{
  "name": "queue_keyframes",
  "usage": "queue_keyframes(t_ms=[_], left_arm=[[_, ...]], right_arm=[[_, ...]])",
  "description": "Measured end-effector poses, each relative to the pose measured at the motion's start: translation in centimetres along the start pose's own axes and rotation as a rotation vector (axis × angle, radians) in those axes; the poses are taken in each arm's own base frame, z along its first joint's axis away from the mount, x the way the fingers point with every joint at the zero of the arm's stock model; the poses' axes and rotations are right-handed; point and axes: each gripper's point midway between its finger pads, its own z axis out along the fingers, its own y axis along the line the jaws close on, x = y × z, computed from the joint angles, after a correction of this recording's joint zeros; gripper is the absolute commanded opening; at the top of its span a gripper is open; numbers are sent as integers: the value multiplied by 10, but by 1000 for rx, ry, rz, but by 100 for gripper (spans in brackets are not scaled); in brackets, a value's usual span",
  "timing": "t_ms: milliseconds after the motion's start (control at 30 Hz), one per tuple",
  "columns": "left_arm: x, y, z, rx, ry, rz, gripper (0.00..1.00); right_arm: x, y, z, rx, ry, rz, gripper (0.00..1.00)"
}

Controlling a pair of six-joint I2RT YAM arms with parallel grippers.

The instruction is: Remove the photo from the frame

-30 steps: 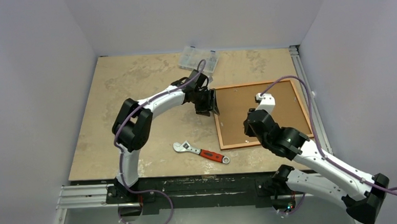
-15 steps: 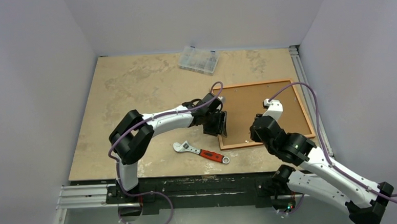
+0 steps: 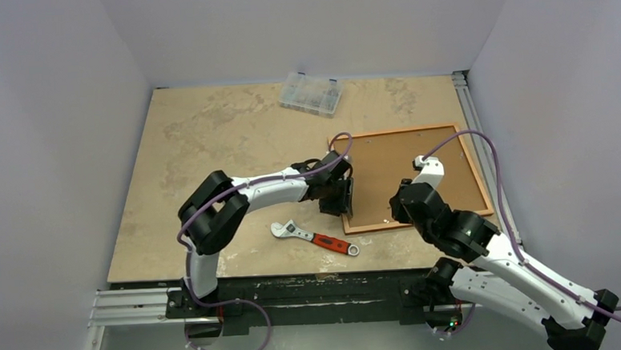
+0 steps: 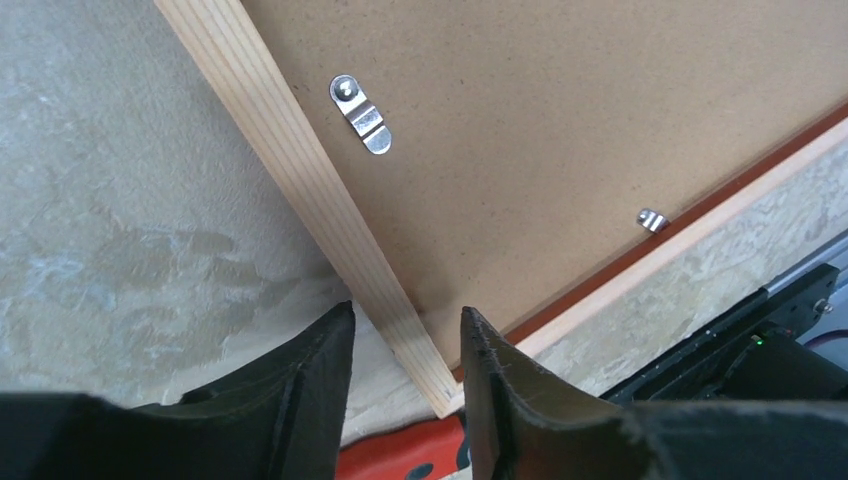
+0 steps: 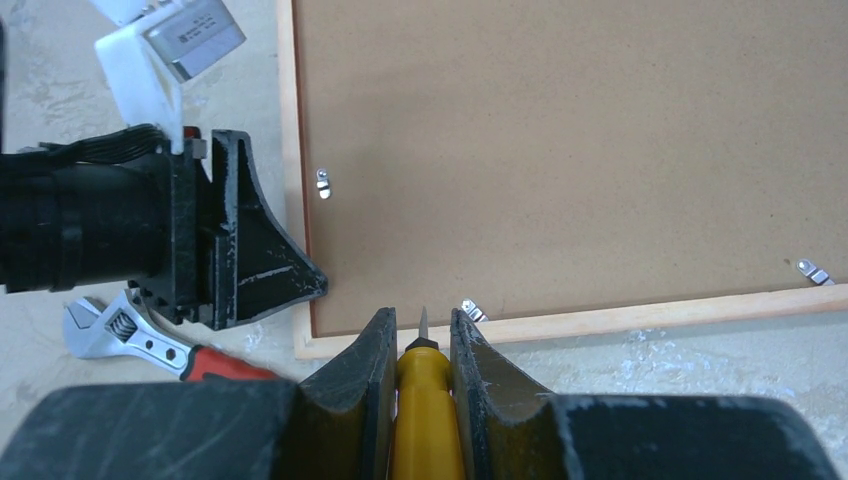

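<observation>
The frame (image 3: 405, 130) lies face down at the right of the table, its brown backing board (image 3: 407, 170) facing up, so the photo is hidden. In the left wrist view my left gripper (image 4: 405, 325) is open and straddles the pale left rail (image 4: 300, 170) close to the near-left corner. My right gripper (image 5: 422, 325) is shut on a yellow-handled screwdriver (image 5: 425, 400). Its blade tip points at a metal clip (image 5: 472, 310) by the near rail (image 5: 640, 318). More clips (image 4: 362, 115) hold the board.
A red-handled adjustable wrench (image 3: 314, 238) lies on the table just left of the frame's near-left corner. A clear plastic parts box (image 3: 311, 93) sits at the far edge. Walls enclose three sides, and a metal rail (image 3: 482, 134) runs along the right.
My left gripper travelled from the frame's far-left side down to its near-left corner, its jaws narrowing a little. The right arm drew slightly toward the near rail with the screwdriver.
</observation>
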Motion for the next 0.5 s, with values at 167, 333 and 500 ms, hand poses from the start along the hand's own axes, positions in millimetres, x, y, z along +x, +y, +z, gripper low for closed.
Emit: queue_keyframes(t_ms=[167, 333, 500], left_arm=[[2, 2, 9, -19, 37, 3, 23], [-1, 3, 11, -48, 68, 4, 12], [-13, 1, 16, -65, 86, 58, 3]], right_arm=[[1, -1, 0, 4, 0, -1, 0], [-1, -2, -1, 3, -7, 3, 0], [0, -2, 0, 5, -5, 2, 0]])
